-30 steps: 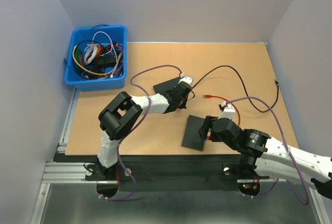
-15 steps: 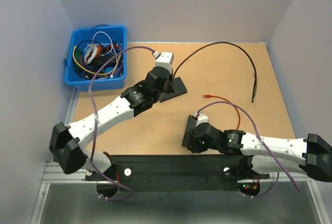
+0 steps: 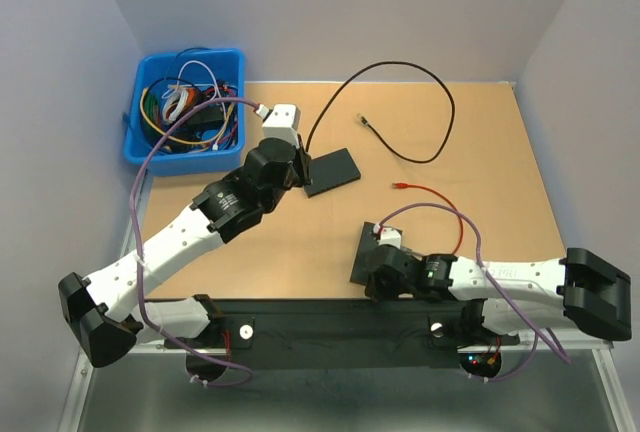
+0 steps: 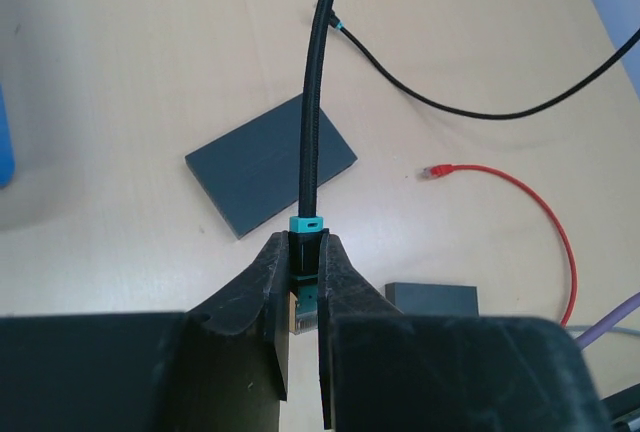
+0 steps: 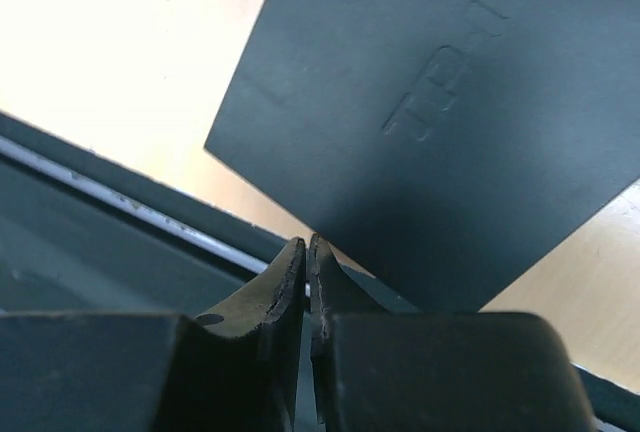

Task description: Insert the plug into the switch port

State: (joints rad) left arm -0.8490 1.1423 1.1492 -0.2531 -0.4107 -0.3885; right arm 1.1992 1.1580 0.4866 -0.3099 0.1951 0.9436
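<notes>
In the left wrist view my left gripper is shut on the plug, a clear connector with a teal boot. Its black cable rises straight out of the jaws. A flat dark grey switch lies on the table just beyond the fingertips. From above, the left gripper sits at the left edge of this switch. A second dark switch lies near the front edge. My right gripper is at its near edge, and my right gripper is shut with nothing between the fingers, just in front of that switch.
A blue bin full of tangled cables stands at the back left. The black cable loops across the back of the table. A red cable lies right of centre. A black rail runs along the front edge.
The left arm has swung out and carried the plug left, dragging the black cable into a tighter loop. The right gripper has closed and moved forward and a little left to the near switch's front edge.
</notes>
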